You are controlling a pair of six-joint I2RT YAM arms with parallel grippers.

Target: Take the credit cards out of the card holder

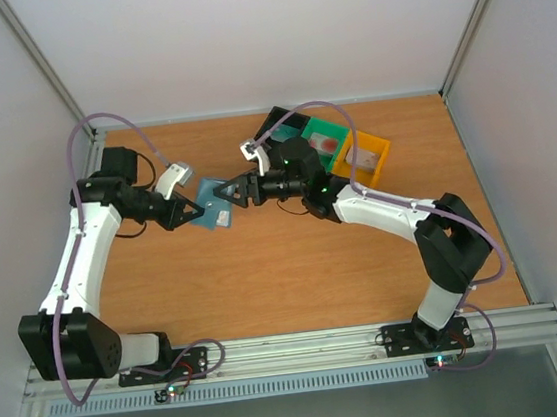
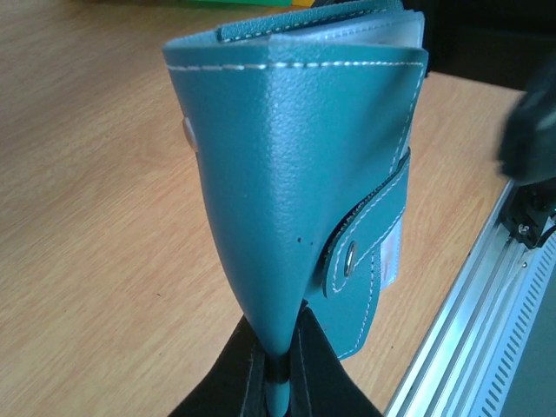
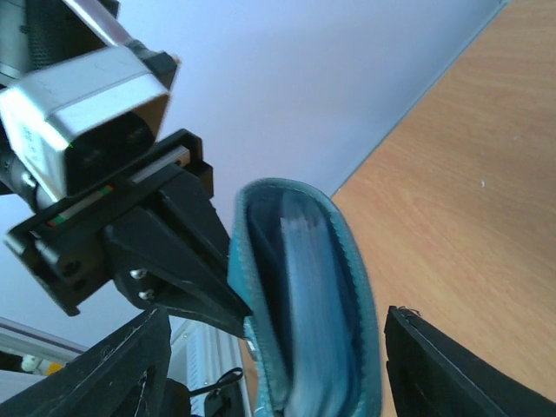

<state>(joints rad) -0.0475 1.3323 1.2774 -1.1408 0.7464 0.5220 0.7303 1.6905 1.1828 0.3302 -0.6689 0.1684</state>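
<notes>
Only 1 card holder [image 1: 216, 206], 3 bins [image 1: 372, 138]

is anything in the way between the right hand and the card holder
Nothing visible stands in the way. The left hand pinches the card holder by one edge, up off the table. The right hand is open, one finger on either side of the holder's other end, with only air between.
</notes>
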